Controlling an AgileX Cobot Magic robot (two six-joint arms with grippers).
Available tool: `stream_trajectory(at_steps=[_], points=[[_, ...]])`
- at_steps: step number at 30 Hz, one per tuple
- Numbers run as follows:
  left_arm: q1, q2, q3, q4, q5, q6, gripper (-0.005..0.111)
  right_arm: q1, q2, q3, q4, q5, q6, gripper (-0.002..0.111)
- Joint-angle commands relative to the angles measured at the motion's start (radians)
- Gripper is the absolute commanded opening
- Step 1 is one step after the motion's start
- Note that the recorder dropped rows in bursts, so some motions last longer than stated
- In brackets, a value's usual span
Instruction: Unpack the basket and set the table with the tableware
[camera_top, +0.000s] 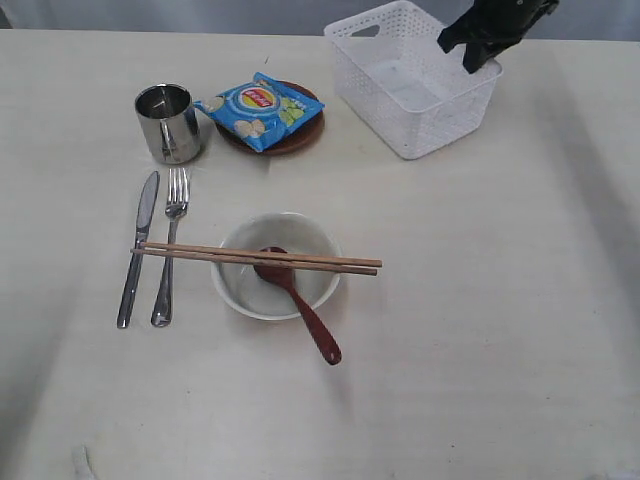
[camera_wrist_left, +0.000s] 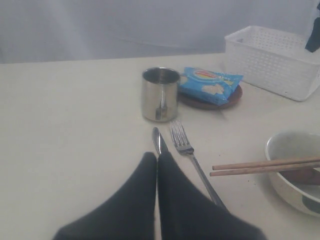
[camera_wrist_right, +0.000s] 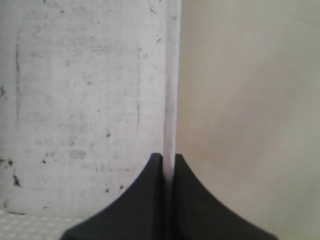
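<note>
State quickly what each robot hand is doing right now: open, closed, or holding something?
Left hand: closed, nothing seen in it.
Right hand: closed on the basket wall.

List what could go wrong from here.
Right tool pinches only the thin wall of the white perforated plastic basket; dragged or lifted, it may slip free or tip. The two brown wooden chopsticks lie loose across the rim of the off-white bowl; any jolt could roll them off.

Seemingly a lab test bench: bare cream table (camera_top: 480, 330), plain grey backdrop (camera_wrist_left: 125, 25).
</note>
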Motion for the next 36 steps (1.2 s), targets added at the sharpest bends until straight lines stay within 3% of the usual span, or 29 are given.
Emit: stream_trajectory(at_steps=[1,9,14,19,36], points=[[-0.006,-0.003,0.003,0.001,-0.002,0.0,0.0,-0.025,-0.086,0.002,-0.081,0.005,0.086,-0.001],[-0.006,-0.003,0.003,0.001,-0.002,-0.003,0.0,-0.052,-0.212,0.024,-0.072,0.005,0.28,-0.001],[-0.006,-0.003,0.003,0.001,-0.002,-0.003,0.0,-0.052,-0.241,0.162,-0.043,0.005,0.364,-0.001],[-0.006,-0.003,0.003,0.002,-0.002,-0.003,0.0,-0.047,-0.275,0.337,0.12,0.005,0.365,-0.001],[-0.006,-0.003,0.003,0.002,-0.002,0.0,0.0,-0.01,-0.462,0.883,0.069,-0.452,0.479,-0.001]])
